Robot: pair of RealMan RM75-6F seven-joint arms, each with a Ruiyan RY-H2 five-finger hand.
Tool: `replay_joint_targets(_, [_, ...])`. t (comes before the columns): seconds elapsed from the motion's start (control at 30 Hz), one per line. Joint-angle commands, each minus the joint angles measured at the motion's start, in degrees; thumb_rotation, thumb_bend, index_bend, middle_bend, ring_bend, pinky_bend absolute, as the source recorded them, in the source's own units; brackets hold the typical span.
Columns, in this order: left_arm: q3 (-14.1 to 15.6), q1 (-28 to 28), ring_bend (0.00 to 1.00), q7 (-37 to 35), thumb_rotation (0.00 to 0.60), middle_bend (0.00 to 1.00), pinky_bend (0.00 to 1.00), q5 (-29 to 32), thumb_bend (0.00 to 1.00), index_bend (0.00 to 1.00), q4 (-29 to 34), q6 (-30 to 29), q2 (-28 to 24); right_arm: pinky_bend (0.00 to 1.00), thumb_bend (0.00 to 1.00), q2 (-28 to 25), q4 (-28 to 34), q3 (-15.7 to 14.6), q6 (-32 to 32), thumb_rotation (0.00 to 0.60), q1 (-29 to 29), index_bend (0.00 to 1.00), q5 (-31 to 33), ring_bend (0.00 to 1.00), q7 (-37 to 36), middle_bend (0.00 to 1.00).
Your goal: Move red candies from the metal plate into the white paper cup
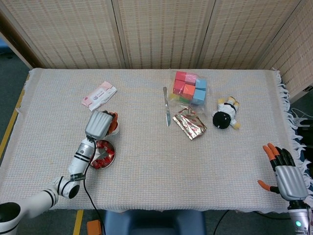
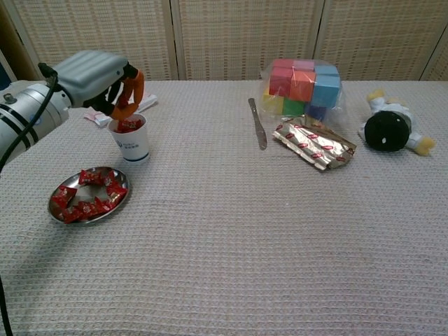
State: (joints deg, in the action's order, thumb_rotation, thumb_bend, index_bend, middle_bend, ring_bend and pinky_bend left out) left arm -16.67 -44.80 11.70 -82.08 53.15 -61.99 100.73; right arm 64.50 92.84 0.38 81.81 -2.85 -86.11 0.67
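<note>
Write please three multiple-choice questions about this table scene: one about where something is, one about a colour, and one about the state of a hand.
1. Where is the left hand?
A. Over the white paper cup
B. On the knife
C. Beside the plush toy

2. What colour are the candies on the metal plate?
A. Blue
B. Red
C. Green

3. How is the right hand?
A. Gripping the knife
B. Pressing on the foil packet
C. Holding nothing, fingers apart, at the table's near right corner

Answers:
1. A, the chest view shows its fingertips just above the cup's mouth.
2. B, the wrappers on the plate are plainly red.
3. C, the head view shows it away from every object, fingers spread.
</note>
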Motion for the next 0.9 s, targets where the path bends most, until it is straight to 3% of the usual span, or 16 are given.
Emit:
replay_joint_targets(0.03, [0.80,-0.91,0.59,-0.60,0.600,0.60,0.90,0.19,0.50,0.51,-2.11,0.47,1.39,0.00,0.05,-0.02,0.03,-0.06,0.22,0.600,0.10,0.00,-0.18,0.00,-0.03,0.00])
replay_joint_targets(0.2, [2.45,-1.05,0.50,-1.33,0.600,0.49,0.74,0.53,0.48,0.42,-4.22,1.87,1.63,0.00,0.05,-0.07,-0.04,-0.07,0.21,0.600,0.13,0.00,-0.22,0.00,-0.21,0.00])
replay_joint_targets(0.33, [2.95,-1.20,0.39,-2.23,0.600,0.42,0.54,0.23,0.46,0.34,-4.57,0.80,1.51,0.00,0.05,-0.03,0.06,-0.12,0.23,0.600,0.10,0.00,-0.44,0.00,-0.09,0.00])
replay_joint_targets(0.53, [3.38,-0.92,0.30,-3.48,0.600,0.35,0.45,-0.21,0.45,0.27,-2.66,-1.35,0.35,0.00,0.05,0.22,0.03,-0.11,-0.25,0.600,-0.17,0.00,-0.45,0.00,0.17,0.00])
replay_joint_targets(0.63, [3.79,1.05,0.25,-4.53,0.600,0.30,0.46,-0.32,0.44,0.23,2.53,-3.91,-2.46,0.00,0.05,0.24,0.02,-0.13,-0.40,0.600,-0.29,0.00,-0.55,0.00,0.10,0.00])
replay_joint_targets(0.7, [4.97,3.93,0.22,-4.84,0.600,0.26,0.53,-0.38,0.44,0.20,8.55,-6.30,-5.54,0.00,0.05,0.14,0.09,-0.27,-0.38,0.600,-0.31,0.00,-0.90,0.00,-0.07,0.00])
replay_joint_targets(0.9, [11.97,13.42,0.21,-4.79,0.600,0.23,0.71,-1.48,0.42,0.17,22.02,-12.01,-13.85,0.00,0.05,-0.06,0.37,-0.84,0.18,0.600,-0.13,0.00,-2.20,0.00,-0.32,0.00])
